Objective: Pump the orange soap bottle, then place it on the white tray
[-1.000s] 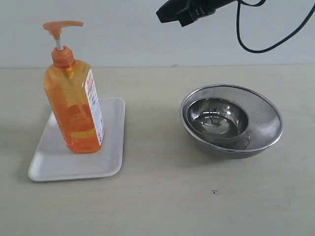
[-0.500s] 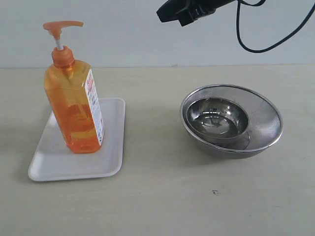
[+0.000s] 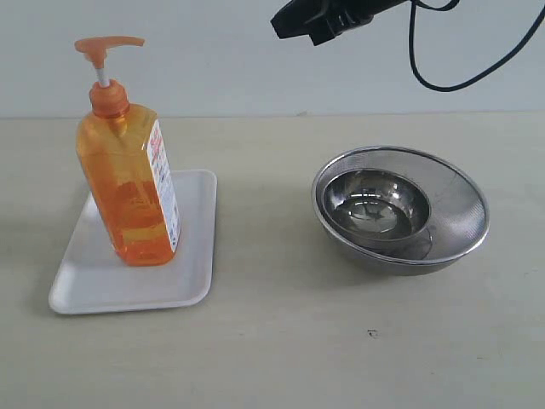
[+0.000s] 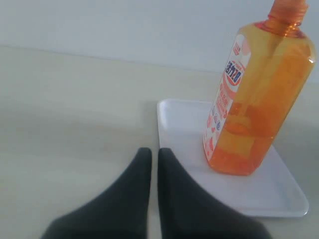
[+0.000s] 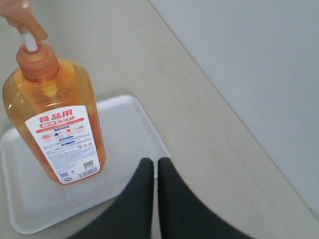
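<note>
The orange soap bottle (image 3: 129, 183) stands upright on the white tray (image 3: 192, 256) at the left of the table, its pump head (image 3: 106, 44) raised on a white stem. The left wrist view shows the bottle (image 4: 259, 94) on the tray (image 4: 279, 186) with my left gripper (image 4: 151, 153) shut and empty, a short way off it. My right gripper (image 3: 289, 25) hangs high at the top of the exterior view, well clear of the bottle. In the right wrist view that gripper (image 5: 151, 163) is shut and empty to the right of the tray (image 5: 129, 129) and bottle (image 5: 57, 124).
A round steel mesh bowl (image 3: 464, 204) with a smaller steel bowl (image 3: 379, 204) inside it sits on the right of the table. A black cable (image 3: 443, 81) hangs from the right arm. A pale wall runs behind the table.
</note>
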`<state>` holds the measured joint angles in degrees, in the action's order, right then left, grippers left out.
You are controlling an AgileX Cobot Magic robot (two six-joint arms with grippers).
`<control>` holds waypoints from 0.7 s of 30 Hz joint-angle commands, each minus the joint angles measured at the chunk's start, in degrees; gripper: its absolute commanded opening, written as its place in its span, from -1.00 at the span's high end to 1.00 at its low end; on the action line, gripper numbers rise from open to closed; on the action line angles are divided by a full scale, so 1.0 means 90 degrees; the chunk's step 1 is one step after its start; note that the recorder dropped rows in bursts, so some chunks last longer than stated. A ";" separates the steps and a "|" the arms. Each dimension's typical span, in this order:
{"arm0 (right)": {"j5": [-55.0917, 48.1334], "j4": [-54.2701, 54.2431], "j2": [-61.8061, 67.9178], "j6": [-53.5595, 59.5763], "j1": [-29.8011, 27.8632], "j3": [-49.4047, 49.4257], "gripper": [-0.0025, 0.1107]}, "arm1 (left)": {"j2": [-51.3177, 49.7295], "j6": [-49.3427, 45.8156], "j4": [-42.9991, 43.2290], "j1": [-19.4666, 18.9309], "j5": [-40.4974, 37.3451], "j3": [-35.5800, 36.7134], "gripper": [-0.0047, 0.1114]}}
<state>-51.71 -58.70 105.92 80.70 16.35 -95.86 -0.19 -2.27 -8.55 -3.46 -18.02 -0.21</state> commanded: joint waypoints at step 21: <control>0.0054 -0.0005 -0.0618 0.0014 -0.0044 -0.0012 0.96 | 0.0022 0.0053 0.0041 0.0038 0.0042 0.0023 0.84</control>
<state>-51.24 -58.46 102.95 80.70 16.35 -95.86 -0.19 -2.27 -8.55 -3.46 -18.02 -0.21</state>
